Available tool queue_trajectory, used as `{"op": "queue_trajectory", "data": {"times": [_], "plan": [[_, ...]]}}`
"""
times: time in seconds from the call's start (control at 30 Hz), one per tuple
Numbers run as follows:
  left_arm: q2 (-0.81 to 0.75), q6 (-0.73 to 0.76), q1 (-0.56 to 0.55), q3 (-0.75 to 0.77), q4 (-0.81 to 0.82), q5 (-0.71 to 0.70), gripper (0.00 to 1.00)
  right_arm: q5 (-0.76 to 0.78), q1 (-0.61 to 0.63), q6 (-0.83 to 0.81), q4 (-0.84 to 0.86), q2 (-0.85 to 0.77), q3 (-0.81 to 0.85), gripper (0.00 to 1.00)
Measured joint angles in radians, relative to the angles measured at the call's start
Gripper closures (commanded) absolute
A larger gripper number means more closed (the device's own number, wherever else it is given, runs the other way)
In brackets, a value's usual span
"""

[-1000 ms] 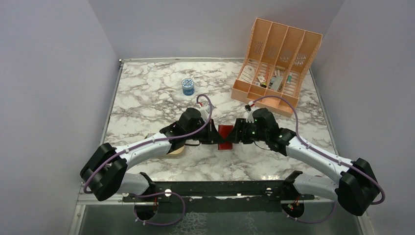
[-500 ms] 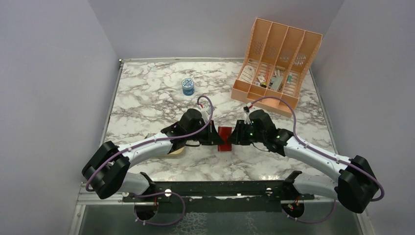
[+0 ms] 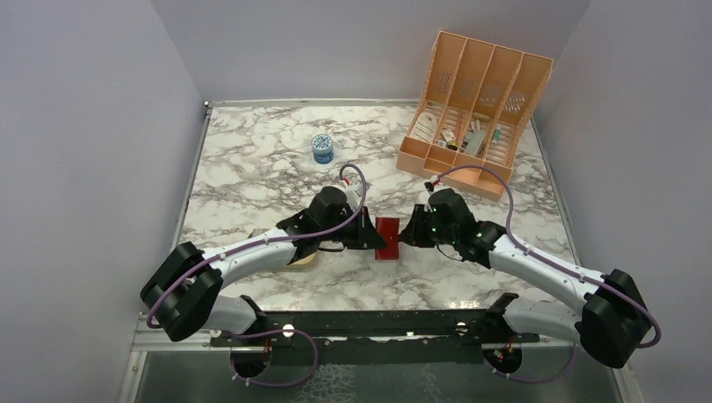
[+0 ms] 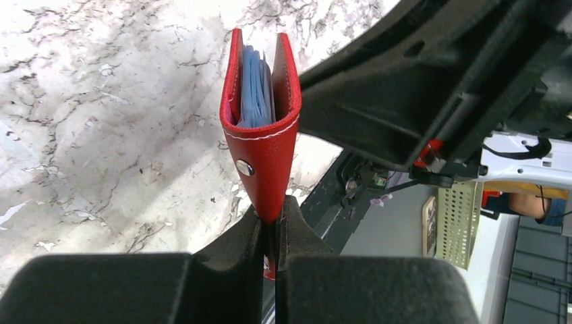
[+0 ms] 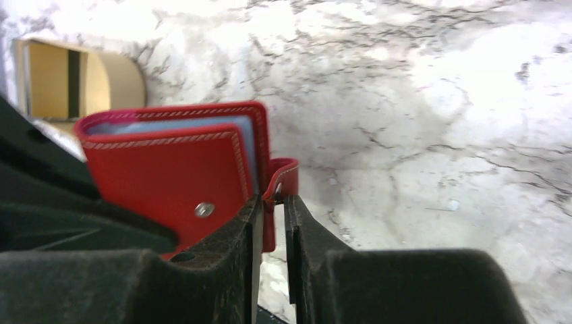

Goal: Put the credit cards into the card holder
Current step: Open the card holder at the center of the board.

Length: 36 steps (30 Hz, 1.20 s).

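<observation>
As the right gripper (image 5: 273, 202), wide a second ago, narrows to a slit around the snap tab (image 5: 282, 177) of the small red stitched-leather card holder (image 4: 263, 145), which the left gripper (image 4: 270, 219) clamps on edge at mid-table, unfolding it looks next, though I cannot tell if the tab is pinched yet; no writing shows.

- Showing smooth red leather-like skin, faintly sheening, with pale stitching, on the card holder (image 4: 266, 145).
- Glinting as polished metal at its snap (image 4: 245, 167).
- Looking thin, smooth and plastic-like in its pale blue pockets (image 4: 255, 88).
- Gleaming glossy and marble-patterned across the table (image 4: 101, 101).
- Reading as matt, finely grained black plastic on the fingers (image 4: 222, 283) of the left gripper (image 4: 272, 209).
- Appearing as moulded peach plastic at the organizer (image 3: 474, 109).
</observation>
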Motion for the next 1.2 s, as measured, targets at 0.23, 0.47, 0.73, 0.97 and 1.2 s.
{"op": "queue_trajectory", "data": {"times": [0.23, 0.47, 0.73, 0.97, 1.2], "plan": [[0.0, 0.001, -0.008, 0.0, 0.0, 0.016, 1.0, 0.066, -0.005, -0.005, -0.043, 0.008, 0.0, 0.78], [0.0, 0.002, -0.008, 0.0, -0.001, 0.021, 1.0, 0.04, -0.005, -0.019, -0.038, -0.014, -0.001, 0.63], [-0.004, 0.002, -0.008, 0.0, -0.004, 0.025, 1.0, 0.044, -0.008, -0.011, -0.028, -0.007, -0.006, 0.92], [-0.017, 0.023, -0.008, 0.001, -0.049, 0.003, 0.75, 0.042, -0.008, -0.002, -0.013, -0.066, -0.045, 0.99], [0.012, 0.073, -0.008, 0.032, -0.172, -0.108, 0.4, 0.029, -0.008, -0.007, 0.011, -0.089, -0.079, 0.99]]}}
